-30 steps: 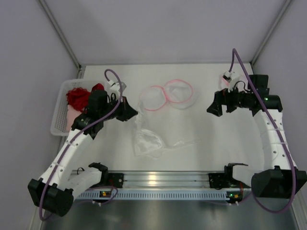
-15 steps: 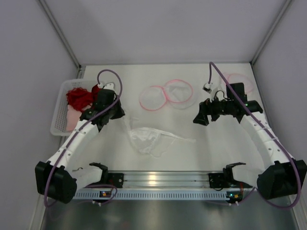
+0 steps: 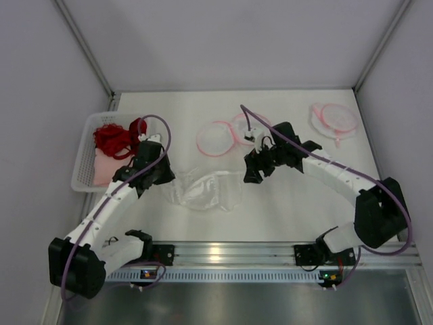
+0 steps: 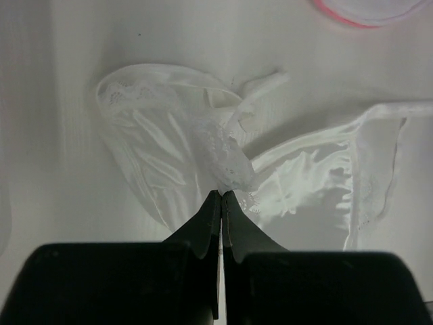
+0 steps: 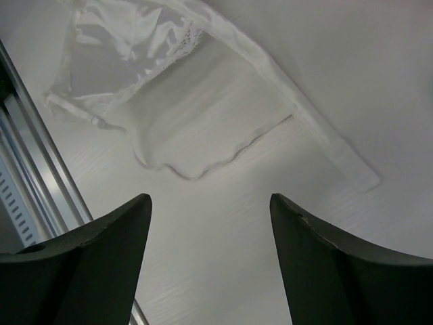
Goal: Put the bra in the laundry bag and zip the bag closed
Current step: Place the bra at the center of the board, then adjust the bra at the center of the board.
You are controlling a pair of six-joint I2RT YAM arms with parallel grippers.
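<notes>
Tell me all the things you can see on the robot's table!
bra: one, white with lace, middle of the table, near side
laundry bag: one, white mesh with pink rims, lying behind the bra
second laundry bag: one, same colours, far right corner
basket: one, white, left edge of the table
red cloth: one, in the basket
pink cloth: one, in the basket, under the red one
table: one, white
left gripper: black, shut on the bra's lace
right gripper: black, open, over the bra's strap end
</notes>
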